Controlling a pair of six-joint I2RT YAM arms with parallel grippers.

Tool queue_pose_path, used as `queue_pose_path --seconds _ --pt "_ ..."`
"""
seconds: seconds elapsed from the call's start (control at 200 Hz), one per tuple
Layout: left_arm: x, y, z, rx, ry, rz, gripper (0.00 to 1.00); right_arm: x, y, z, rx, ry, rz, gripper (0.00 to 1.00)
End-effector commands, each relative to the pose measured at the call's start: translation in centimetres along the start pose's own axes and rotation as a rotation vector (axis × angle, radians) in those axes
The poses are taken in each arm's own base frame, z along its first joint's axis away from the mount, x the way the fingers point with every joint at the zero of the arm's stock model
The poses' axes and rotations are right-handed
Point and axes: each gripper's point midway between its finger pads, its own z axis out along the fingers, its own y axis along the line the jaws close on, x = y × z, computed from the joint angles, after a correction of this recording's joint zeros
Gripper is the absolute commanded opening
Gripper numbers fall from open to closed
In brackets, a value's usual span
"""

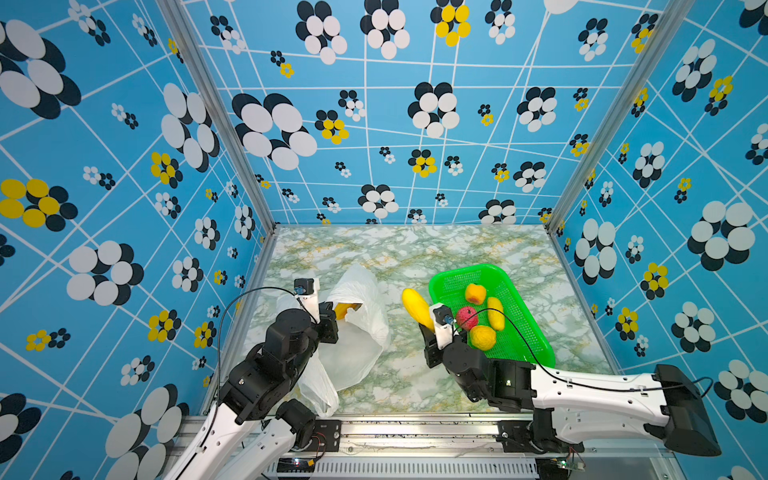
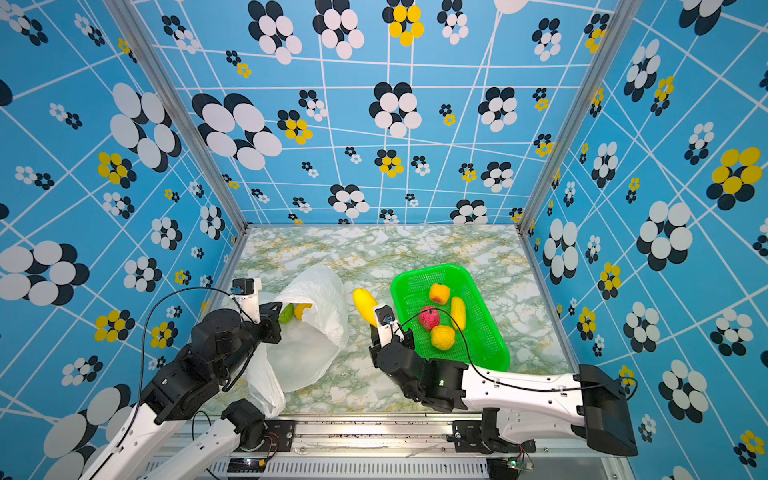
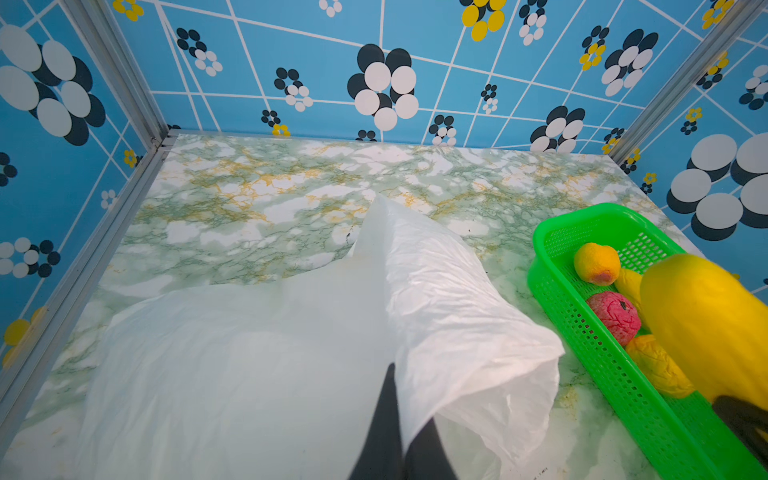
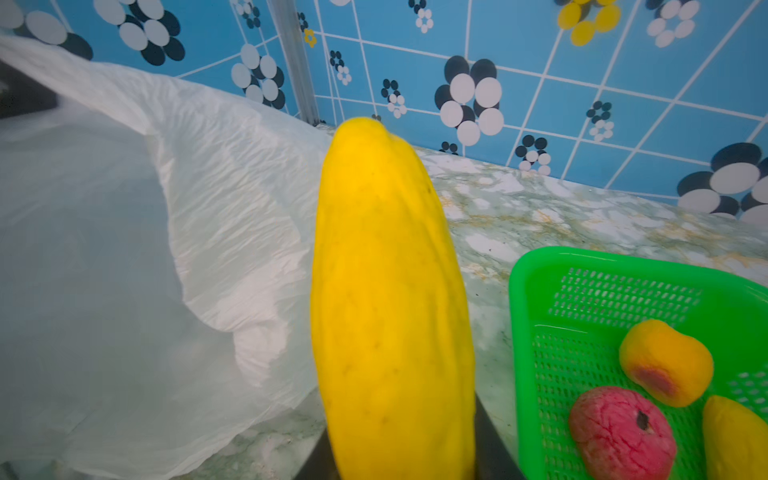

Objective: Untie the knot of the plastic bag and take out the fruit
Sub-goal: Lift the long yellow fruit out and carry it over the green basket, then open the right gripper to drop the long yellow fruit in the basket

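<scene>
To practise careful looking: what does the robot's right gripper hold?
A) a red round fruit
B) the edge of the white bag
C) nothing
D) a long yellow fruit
D: the right gripper is closed on the long yellow fruit, holding it up between the plastic bag and the green basket.

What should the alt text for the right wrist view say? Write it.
A long yellow fruit, held by the right gripper, fills the centre. To one side lies the crumpled white bag; to the other, a green basket holds a red fruit and an orange fruit.
</scene>
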Motion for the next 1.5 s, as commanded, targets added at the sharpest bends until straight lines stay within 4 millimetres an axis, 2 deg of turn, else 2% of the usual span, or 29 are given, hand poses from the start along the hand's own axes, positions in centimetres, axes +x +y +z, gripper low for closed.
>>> queue_pose_path --seconds 0.0,0.08,0.205,0.375,0.555,0.875,0.989,1.074,1.189,1.289,1.379,1.454,1.494 --pt "0.5 0.6 0.4 -0.036 0.014 0.008 0.00 0.7 -2.9 -0.4 0.074 0.010 0.023 0.28" --pt "0.5 0.7 0.4 -0.037 0.012 0.005 0.00 0.9 -5.2 -0.3 0.143 0.022 0.039 0.28" --pt "0.5 0.7 0.3 -0.035 0.009 0.003 0.00 1.8 -9.8 0.0 0.299 0.076 0.093 0.26" --pt "0.4 0.7 0.4 -0.037 0.009 0.005 0.00 4.5 -15.4 -0.4 0.490 0.174 0.185 0.29" --pt "0.5 0.7 0.4 -0.039 0.009 0.006 0.00 7.7 -18.6 -0.2 0.584 0.286 0.267 0.29" --pt "0.6 0.8 0.3 -0.042 0.010 0.002 0.00 12.4 -22.0 -0.8 0.700 0.421 0.404 0.29" --pt "0.6 0.7 0.3 -0.034 0.011 0.000 0.00 14.7 -23.0 -1.9 0.775 0.466 0.475 0.23" --pt "0.7 0.7 0.2 -0.030 0.012 -0.001 0.00 16.6 -22.8 -2.3 0.778 0.477 0.531 0.27" --pt "0.6 0.7 0.1 -0.031 0.009 0.000 0.00 17.8 -22.7 -2.4 0.778 0.472 0.572 0.30" --pt "0.6 0.8 0.1 -0.031 0.004 -0.002 0.00 17.9 -22.8 -2.2 0.784 0.463 0.580 0.40" --pt "0.7 0.7 0.1 -0.028 0.008 -0.003 0.00 18.1 -22.6 -2.1 0.773 0.462 0.592 0.63" --pt "0.7 0.7 0.1 -0.029 0.007 -0.004 0.00 18.1 -22.5 -2.2 0.763 0.461 0.594 0.76" --pt "0.7 0.7 0.2 -0.028 0.008 -0.004 0.00 17.8 -22.4 -2.1 0.751 0.455 0.592 0.80"
